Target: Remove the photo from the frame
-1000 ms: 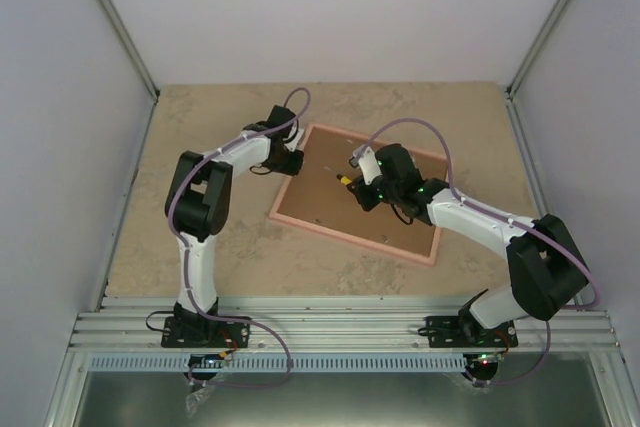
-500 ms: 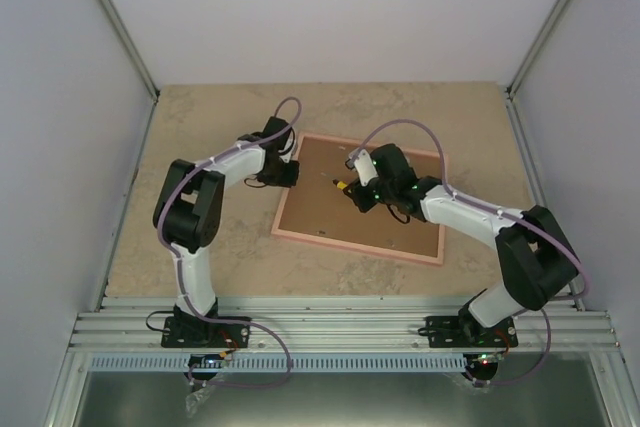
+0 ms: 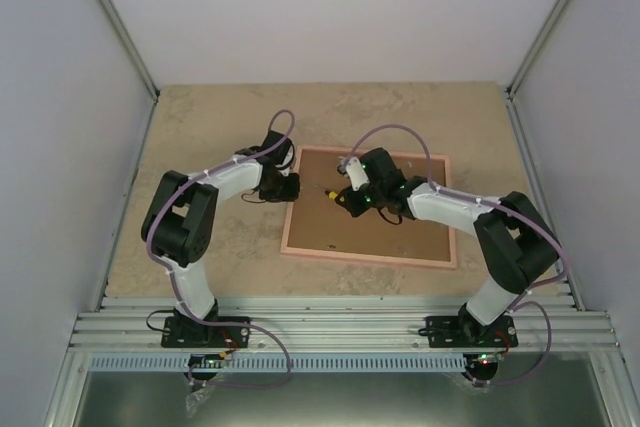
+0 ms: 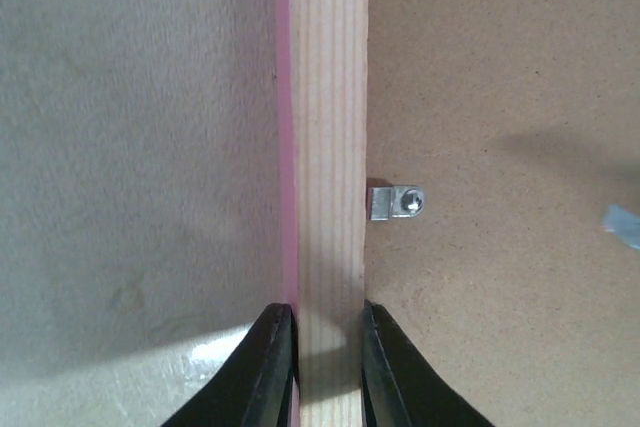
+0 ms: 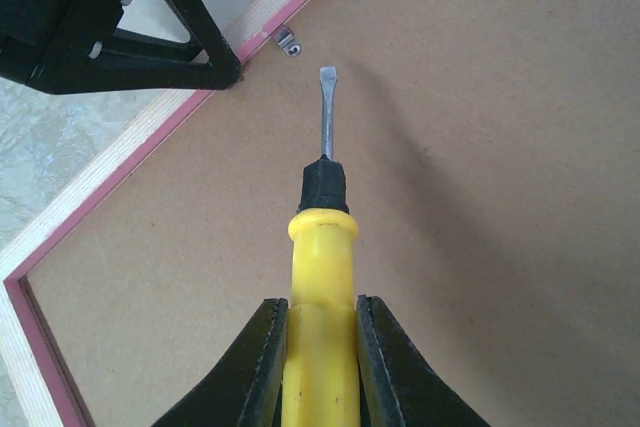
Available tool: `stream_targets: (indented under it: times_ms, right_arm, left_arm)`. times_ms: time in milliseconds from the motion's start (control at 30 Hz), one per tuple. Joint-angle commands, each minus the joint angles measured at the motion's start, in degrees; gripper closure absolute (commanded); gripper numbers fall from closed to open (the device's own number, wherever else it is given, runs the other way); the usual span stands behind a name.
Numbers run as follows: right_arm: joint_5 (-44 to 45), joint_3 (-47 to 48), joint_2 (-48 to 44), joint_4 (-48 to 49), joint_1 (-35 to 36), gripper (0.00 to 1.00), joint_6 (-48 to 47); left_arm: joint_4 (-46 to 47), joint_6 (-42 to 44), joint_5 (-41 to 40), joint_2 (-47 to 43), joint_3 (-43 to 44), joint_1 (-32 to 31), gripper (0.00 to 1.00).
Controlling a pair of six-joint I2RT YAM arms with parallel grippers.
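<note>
Left tool (image 4: 323,309) pinching frame (image 4: 325,97) rail, right tool (image 5: 318,301) clamped on yellow screwdriver (image 5: 320,247).

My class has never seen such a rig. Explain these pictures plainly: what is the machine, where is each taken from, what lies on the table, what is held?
Two robot arms are bolted to a table. The wide picture looks down from above and behind them; the other two come from cameras on each wrist. A pink picture frame lies back up, brown board showing, so the photo is hidden. The left gripper pinches the frame's side rail; the right gripper holds a yellow screwdriver, its tip close to a metal clip.
</note>
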Motion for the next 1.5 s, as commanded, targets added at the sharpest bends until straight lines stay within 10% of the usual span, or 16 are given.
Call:
stream_targets:
  times_ms: [0, 1467]
  right_arm:
    - [-2.3, 0.8, 1.9, 3.5, 1.4, 0.99, 2.8]
    - [1.1, 0.0, 9.2, 12.0, 6.0, 1.00, 13.2]
  left_arm:
    - [-0.1, -3.9, 5.4, -1.3, -3.2, -0.6, 0.82]
    - [1.4, -5.7, 8.7, -2.6, -7.5, -0.6, 0.94]
